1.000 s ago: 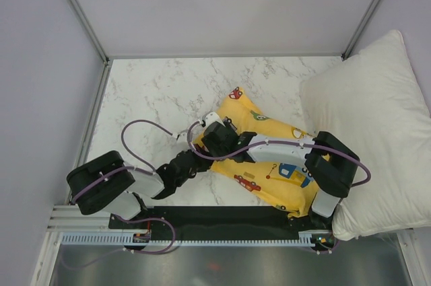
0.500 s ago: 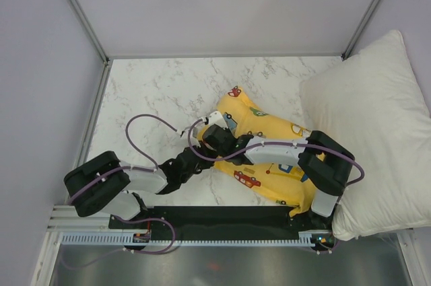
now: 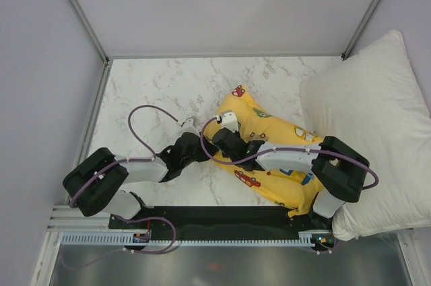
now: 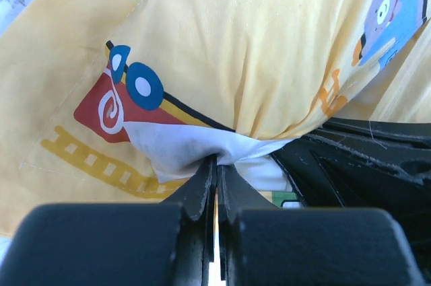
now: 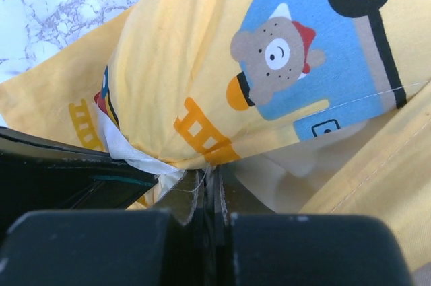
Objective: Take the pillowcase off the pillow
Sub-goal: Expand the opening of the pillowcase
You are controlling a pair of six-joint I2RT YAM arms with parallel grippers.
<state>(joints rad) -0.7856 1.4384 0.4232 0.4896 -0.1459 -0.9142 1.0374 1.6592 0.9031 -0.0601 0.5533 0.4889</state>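
My left gripper [image 4: 217,165] is closed tight on a fold of the pillowcase [image 3: 266,126]. The two fingertips are pressed together with a white patch of the print pinched between them, just below a red vehicle with blue wheels. My right gripper [image 5: 209,180] is closed too, nipping a small pucker of the yellow fabric right under an orange ladder-like print and a blue vehicle with a bear on it. The two grippers are close beside each other at the near-left end of the case: each wrist view shows the other's black body at its edge, and from above the arms meet there, the left coming in from the left and the right reaching across over the yellow cloth.

The pillowcase lies crumpled on the marble table [image 3: 155,91], running diagonally from the middle towards the near-right corner, where it ends under my right arm. Its far tip, with a small red car, points away from the arm bases. In my right wrist view a paler cream surface [image 5: 289,165] shows under the yellow hem; it looks like the pillow, but I cannot tell for sure. A large white pillow [image 3: 370,111] lies along the right edge of the table, just beside the case.
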